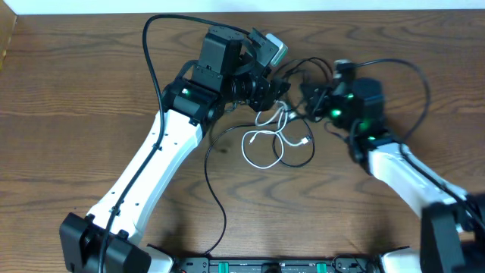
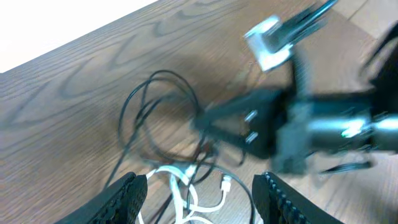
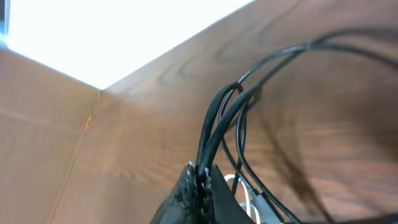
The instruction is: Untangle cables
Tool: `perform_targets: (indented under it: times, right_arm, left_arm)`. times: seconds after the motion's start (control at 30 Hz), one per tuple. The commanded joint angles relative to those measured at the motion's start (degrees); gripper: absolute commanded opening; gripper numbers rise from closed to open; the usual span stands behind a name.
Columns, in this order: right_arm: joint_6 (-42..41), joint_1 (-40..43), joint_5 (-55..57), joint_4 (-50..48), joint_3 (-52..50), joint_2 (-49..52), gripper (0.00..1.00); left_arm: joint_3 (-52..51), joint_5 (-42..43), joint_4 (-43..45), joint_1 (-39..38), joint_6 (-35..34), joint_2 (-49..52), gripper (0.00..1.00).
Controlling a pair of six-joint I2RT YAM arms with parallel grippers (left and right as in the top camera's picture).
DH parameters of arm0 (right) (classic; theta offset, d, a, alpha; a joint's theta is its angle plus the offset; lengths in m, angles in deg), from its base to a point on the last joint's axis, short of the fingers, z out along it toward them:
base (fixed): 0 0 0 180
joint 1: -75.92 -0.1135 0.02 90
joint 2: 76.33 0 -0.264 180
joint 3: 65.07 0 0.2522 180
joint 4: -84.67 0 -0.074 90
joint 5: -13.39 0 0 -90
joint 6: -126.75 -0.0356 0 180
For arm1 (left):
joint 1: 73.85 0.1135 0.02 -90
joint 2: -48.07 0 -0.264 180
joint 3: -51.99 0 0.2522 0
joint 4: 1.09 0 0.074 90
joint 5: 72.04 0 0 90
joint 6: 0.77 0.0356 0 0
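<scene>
Right claw [image 3: 200,180]: pinched closed on several black cable [image 3: 227,109] strands.
Left claw [image 2: 202,186]: parted, nothing gripped, white cable [image 2: 176,193] just beneath.
Obstruction: black loops crossed the white cable between both claws on the tabletop [image 1: 91,91].

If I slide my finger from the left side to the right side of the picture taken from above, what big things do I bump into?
Left arm → white cable → right arm.
</scene>
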Motion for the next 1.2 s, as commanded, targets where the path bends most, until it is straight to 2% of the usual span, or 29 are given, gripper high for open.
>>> perform_targets:
  times: [0.0,0.2,0.4,0.67,0.87,1.0,1.03,1.1,1.17]
  right_arm:
    - [2.7,4.1,3.2,2.4,0.7,-5.4,0.01]
    - [5.4,11.6,6.4,12.9,0.7,-12.2,0.01]
    - [8.6,12.5,6.6,22.5,0.7,-12.6,0.01]
    - [9.2,7.0,9.4,31.8,0.7,-9.5,0.01]
    - [9.6,-0.5,8.3,31.5,0.7,-4.0,0.01]
    - [10.0,-6.0,8.3,26.6,0.7,0.1,0.01]
    - [9.7,-6.6,8.4,25.6,0.7,0.5,0.03]
    - [8.1,-7.0,8.3,24.1,0.7,1.0,0.50]
    - [7.6,-7.0,7.8,23.4,0.7,1.0,0.65]
  left_arm:
    - [0.3,-2.3,-0.1,0.3,1.2,-0.9,0.59]
    - [0.3,-2.3,-0.2,0.3,1.1,-0.9,0.60]
    - [0.3,-2.3,-0.2,0.3,1.1,-0.9,0.60]
    - [0.3,-2.3,-0.1,0.3,1.2,-1.0,0.59]
    - [0.3,-2.3,-0.1,1.4,1.6,-1.9,0.59]
    - [0.3,-2.3,-0.1,3.4,1.5,-3.8,0.60]
    - [0.3,-2.3,-0.1,3.8,1.5,-4.2,0.60]
    - [0.3,-2.3,-0.2,4.5,1.5,-4.9,0.60]
    - [0.3,-2.3,-0.2,4.9,1.5,-5.2,0.60]
